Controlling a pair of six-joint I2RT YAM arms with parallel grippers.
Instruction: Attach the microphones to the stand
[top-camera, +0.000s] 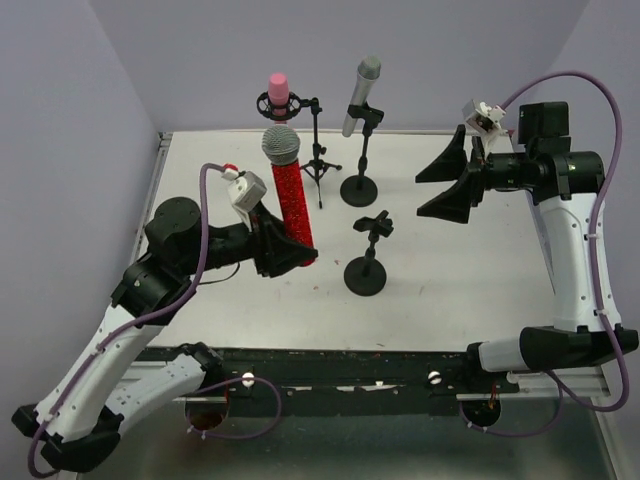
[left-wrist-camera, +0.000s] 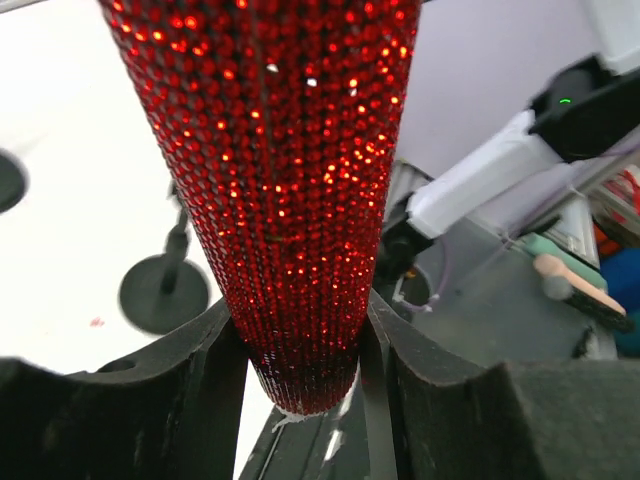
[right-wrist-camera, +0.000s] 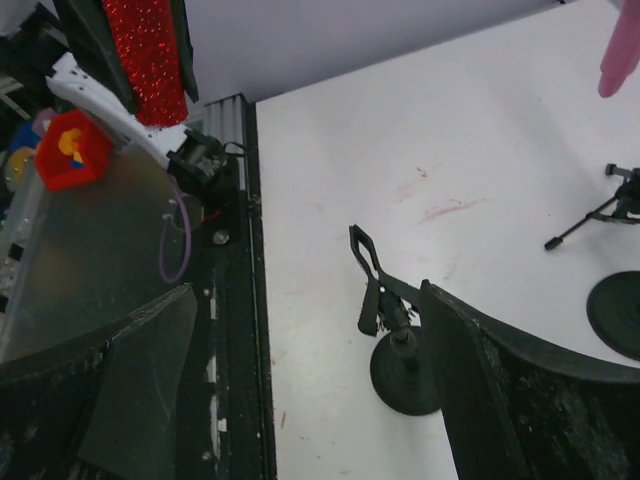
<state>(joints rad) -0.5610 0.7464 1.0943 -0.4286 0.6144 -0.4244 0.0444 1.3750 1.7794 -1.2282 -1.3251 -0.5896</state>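
Top external view shows you the left gripper (top-camera: 292, 254) pinching the red microphone (top-camera: 288, 190) near its base, upright, just left of the bare clip stand (top-camera: 368, 262) on the counter (top-camera: 460, 270). The pink microphone (top-camera: 278, 88) and the silver microphone (top-camera: 362, 92) sit mounted behind it. Your right gripper (top-camera: 424, 197) hangs spread wide.

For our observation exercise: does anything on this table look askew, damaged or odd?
Nothing is toppled or broken. Only the near stand is empty; the red microphone is in the left gripper instead.
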